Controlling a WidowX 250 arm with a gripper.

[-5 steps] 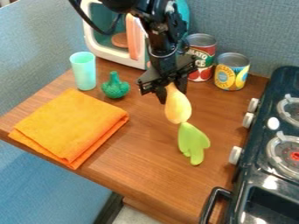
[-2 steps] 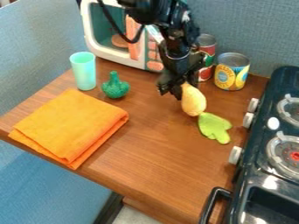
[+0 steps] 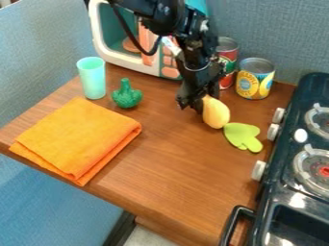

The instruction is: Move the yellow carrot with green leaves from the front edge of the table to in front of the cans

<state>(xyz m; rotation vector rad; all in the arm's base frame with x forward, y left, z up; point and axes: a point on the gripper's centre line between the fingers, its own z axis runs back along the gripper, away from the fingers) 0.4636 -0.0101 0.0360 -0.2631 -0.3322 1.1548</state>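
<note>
Right of centre, over the back part of the counter, my gripper point(image 3: 198, 100) is opening at the upper end of a yellow toy vegetable point(image 3: 216, 113) with a flat green leafy part point(image 3: 243, 136). The yellow body slants down to the right from the gripper, and the green part spreads toward the stove. A dark green toy broccoli point(image 3: 126, 94) is to the left of the gripper. Behind and to the right are a red-labelled can point(image 3: 227, 62), partly covered by the arm, and a yellow-and-blue can point(image 3: 255, 79).
An orange folded cloth point(image 3: 77, 137) lies at the left of the wooden counter point(image 3: 168, 175). A mint cup point(image 3: 92, 78) stands behind it. At the back is a toy microwave point(image 3: 123, 57); a dark stove point(image 3: 287, 168) with white knobs lines the right side.
The gripper has gone right and lower with the yellow and green toy. Its green part has swung from hanging downward to lying out toward the right.
</note>
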